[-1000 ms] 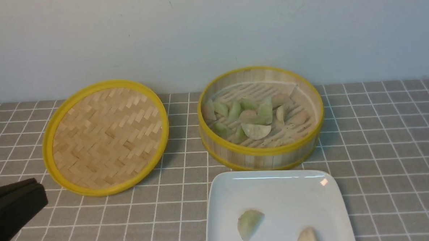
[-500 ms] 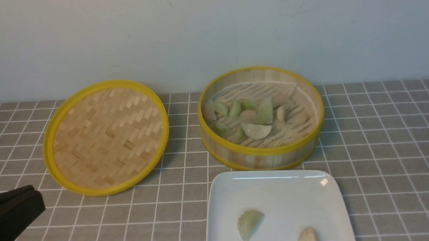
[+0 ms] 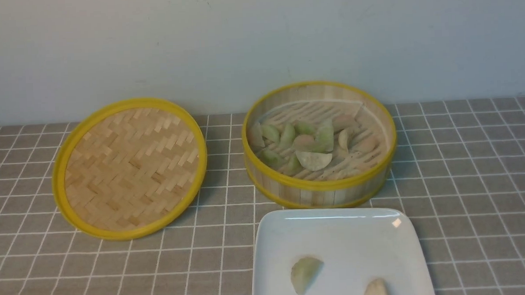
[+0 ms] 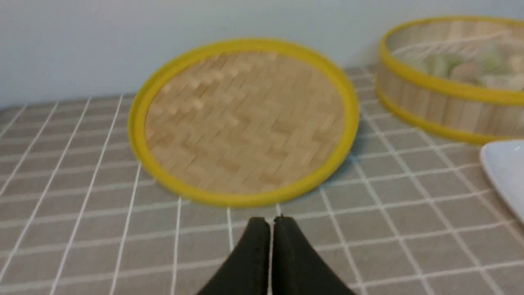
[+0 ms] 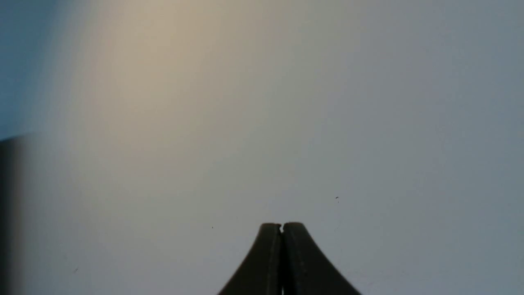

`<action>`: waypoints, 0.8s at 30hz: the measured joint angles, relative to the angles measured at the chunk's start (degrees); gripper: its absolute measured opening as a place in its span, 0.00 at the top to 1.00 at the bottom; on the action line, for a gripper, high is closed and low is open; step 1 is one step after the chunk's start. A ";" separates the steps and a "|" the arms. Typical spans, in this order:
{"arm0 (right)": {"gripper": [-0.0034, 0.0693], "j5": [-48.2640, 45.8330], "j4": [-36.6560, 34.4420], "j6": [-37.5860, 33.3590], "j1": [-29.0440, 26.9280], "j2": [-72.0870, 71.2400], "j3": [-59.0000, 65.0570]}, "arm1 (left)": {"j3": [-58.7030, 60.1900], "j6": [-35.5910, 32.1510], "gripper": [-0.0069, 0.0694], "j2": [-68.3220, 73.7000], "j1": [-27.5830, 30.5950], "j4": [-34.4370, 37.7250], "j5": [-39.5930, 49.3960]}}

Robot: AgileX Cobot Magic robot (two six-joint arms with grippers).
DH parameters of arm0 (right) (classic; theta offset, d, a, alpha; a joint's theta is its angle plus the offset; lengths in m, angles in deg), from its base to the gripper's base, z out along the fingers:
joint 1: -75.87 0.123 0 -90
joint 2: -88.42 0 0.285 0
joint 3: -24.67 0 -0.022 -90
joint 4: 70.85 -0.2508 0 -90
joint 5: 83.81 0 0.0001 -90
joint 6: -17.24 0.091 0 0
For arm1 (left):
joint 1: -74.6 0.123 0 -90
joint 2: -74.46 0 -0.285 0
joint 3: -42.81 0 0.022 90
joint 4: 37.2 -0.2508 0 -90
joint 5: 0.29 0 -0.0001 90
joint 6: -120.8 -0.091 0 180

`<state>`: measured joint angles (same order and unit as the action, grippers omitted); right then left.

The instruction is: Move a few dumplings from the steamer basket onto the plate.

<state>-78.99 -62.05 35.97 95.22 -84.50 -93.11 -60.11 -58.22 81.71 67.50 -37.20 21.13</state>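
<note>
While two dumplings (image 3: 306,273) lay on the plate (image 3: 337,226), both grippers, left (image 4: 270,222) and right (image 5: 282,226), were pressed closed, empty; next, reaching the steamer basket (image 3: 321,187) would need opened jaws.

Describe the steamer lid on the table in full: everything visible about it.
The lid is a flat round disc of pale woven bamboo strips in a herringbone pattern, edged by a bright yellow rim. It lies on the grey checked tablecloth, its far edge apparently raised, to the left of the steamer basket and apart from it. Nothing lies on it and no gripper touches it. In the left wrist view it sits just beyond the shut left gripper, slightly blurred.
</note>
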 joint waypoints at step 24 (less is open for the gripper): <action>0.97 -0.01 0.04 0.00 0.00 0.00 0.08 | 1.53 -4.22 0.92 -0.07 2.08 0.00 0.50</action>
<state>-79.00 -62.01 35.97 95.22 -84.50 -93.03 -58.58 -62.44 81.65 69.58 -37.20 21.63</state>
